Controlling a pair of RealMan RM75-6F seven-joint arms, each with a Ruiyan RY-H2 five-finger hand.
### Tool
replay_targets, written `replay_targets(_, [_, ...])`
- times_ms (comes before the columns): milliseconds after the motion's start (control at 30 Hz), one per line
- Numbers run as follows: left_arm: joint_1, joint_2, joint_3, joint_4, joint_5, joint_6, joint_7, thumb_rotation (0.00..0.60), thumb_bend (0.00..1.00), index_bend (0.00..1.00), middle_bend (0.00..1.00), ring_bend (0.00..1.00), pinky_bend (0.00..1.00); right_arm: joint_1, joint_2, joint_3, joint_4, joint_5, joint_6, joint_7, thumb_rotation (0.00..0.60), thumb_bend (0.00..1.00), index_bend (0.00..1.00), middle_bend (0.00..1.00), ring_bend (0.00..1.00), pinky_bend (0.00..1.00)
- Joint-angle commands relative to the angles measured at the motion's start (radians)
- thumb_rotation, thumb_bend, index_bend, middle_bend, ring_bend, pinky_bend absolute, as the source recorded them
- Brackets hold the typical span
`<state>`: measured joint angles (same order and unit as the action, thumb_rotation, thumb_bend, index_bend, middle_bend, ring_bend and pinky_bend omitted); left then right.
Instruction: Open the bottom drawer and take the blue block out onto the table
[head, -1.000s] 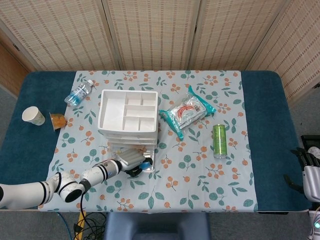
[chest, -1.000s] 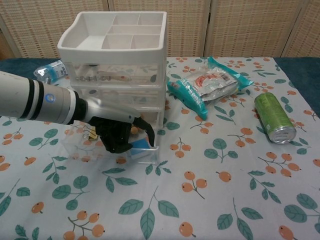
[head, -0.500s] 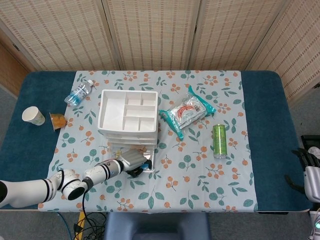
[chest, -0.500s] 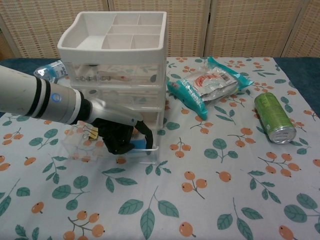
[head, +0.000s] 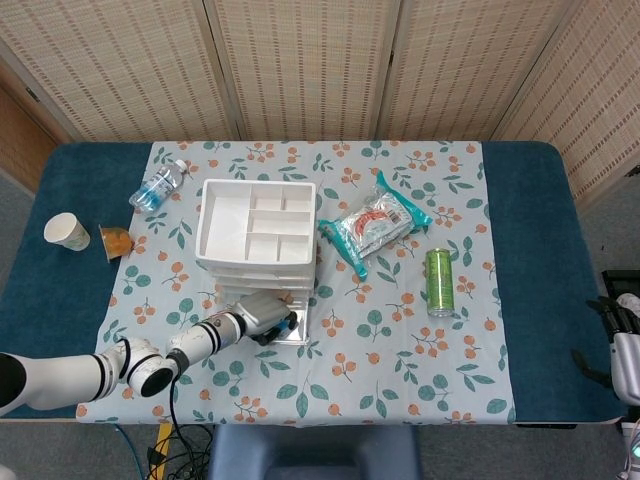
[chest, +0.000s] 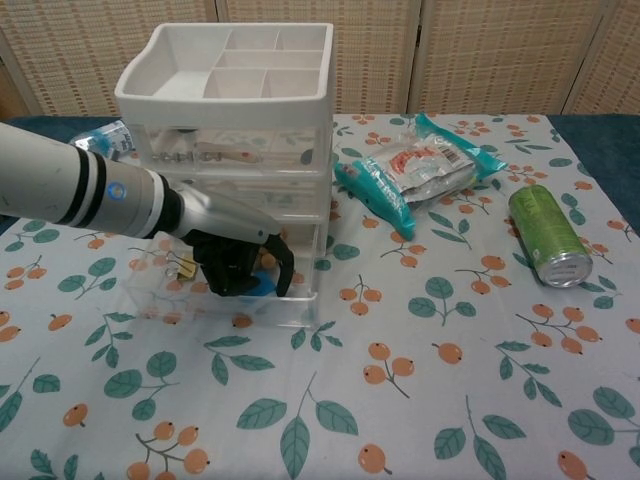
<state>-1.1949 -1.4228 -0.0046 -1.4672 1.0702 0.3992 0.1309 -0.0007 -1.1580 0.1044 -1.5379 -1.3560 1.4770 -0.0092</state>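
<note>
The white drawer unit (head: 255, 230) (chest: 225, 70) stands left of the table's middle, its clear bottom drawer (chest: 300, 312) pulled out toward me. My left hand (head: 262, 319) (chest: 238, 262) reaches into that drawer from the left. Its dark fingers curl around the blue block (chest: 264, 284), which shows only as a sliver between them. The block sits low inside the drawer, near its right half. My right hand (head: 618, 348) hangs off the table's far right edge with its fingers apart, holding nothing.
A green can (head: 438, 281) (chest: 545, 236) lies right of the unit, with a teal snack bag (head: 375, 224) (chest: 418, 168) behind it. A water bottle (head: 158, 186), a paper cup (head: 66, 231) and an orange item (head: 117, 241) sit at the left. A small yellow piece (chest: 185, 267) lies in the drawer.
My left hand has shifted left and deeper into the open drawer, and the blue block moved with it from the front right corner. The right hand stayed put.
</note>
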Motion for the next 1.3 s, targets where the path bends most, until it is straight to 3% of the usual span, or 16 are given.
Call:
replay_targets(33, [-0.031,0.006,0.036,-0.007,-0.072,0.014,0.051,0.6,0.59,0.33,0.94,1.0,1.0,0.0,0.0,0.0,0.0,0.0,0.0,0.0,0.6,0.27,0.19,0.15,0.22,0.21])
replay_targets(400, [-0.079,0.038,0.089,-0.082,-0.174,0.045,0.117,0.6,0.58,0.34,0.94,1.0,1.0,-0.001,-0.002,-0.001,-0.002,-0.004,0.002,0.0,0.6,0.27,0.19,0.15,0.22,0.21])
replay_targets(733, [-0.134,0.038,0.169,-0.103,-0.291,0.108,0.22,0.6,0.58,0.38,0.93,1.0,1.0,-0.005,-0.001,-0.002,-0.005,-0.005,0.006,-0.001,0.6,0.27,0.19,0.15,0.22,0.22])
replay_targets(867, [-0.133,0.054,0.162,-0.135,-0.312,0.125,0.208,0.6,0.58,0.38,0.93,1.0,1.0,-0.005,0.0,-0.001,-0.007,-0.006,0.008,-0.002,0.6,0.27,0.19,0.15,0.22,0.21])
replay_targets(1000, [-0.083,0.093,0.109,-0.184,-0.247,0.157,0.132,0.6,0.58,0.36,0.92,1.0,1.0,-0.006,0.002,0.0,-0.008,-0.007,0.01,-0.002,0.6,0.27,0.19,0.15,0.22,0.21])
replay_targets(1300, [0.076,0.091,0.064,-0.094,0.161,0.303,-0.04,0.6,0.56,0.36,0.9,1.0,1.0,-0.006,0.001,-0.002,-0.007,-0.01,0.01,0.002,0.6,0.27,0.19,0.15,0.22,0.21])
